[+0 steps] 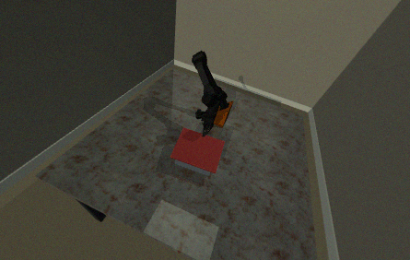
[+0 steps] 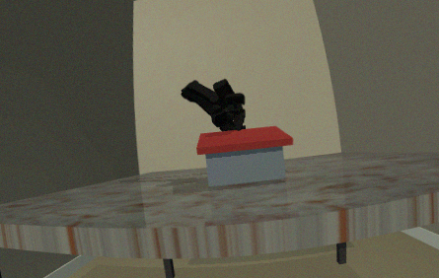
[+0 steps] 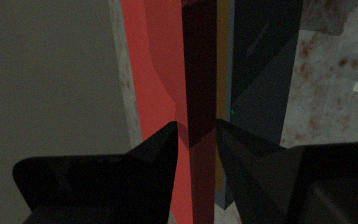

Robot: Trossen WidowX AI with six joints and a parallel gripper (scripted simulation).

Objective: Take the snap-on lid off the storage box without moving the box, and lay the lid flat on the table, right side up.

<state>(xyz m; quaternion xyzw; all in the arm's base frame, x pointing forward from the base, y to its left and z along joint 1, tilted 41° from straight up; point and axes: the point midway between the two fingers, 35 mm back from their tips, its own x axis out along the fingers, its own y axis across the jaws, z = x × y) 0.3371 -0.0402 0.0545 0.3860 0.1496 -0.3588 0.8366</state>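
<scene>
At the lid's point(image 1: 198, 150) point(image 2: 245, 140) point(image 3: 155, 65) far edge, top and exterior views obscure the gripper's point(image 1: 205, 133) point(image 2: 234, 129) point(image 3: 196, 121) fingertips.

The lid point(image 1: 198, 150) point(image 2: 245, 140) point(image 3: 156, 65) lies over the box point(image 2: 246, 167) point(image 3: 265, 85), which stands on the table point(image 1: 260, 184) point(image 2: 318, 197) point(image 3: 325, 90).

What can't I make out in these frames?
- Inside of the box: covered by the lid in the top view.
- Tips of the fingers: behind the lid in the exterior view.
- Orange thing: partly behind the arm in the top view.
- Lid's far end: cut off by the wrist view's upper edge.
</scene>
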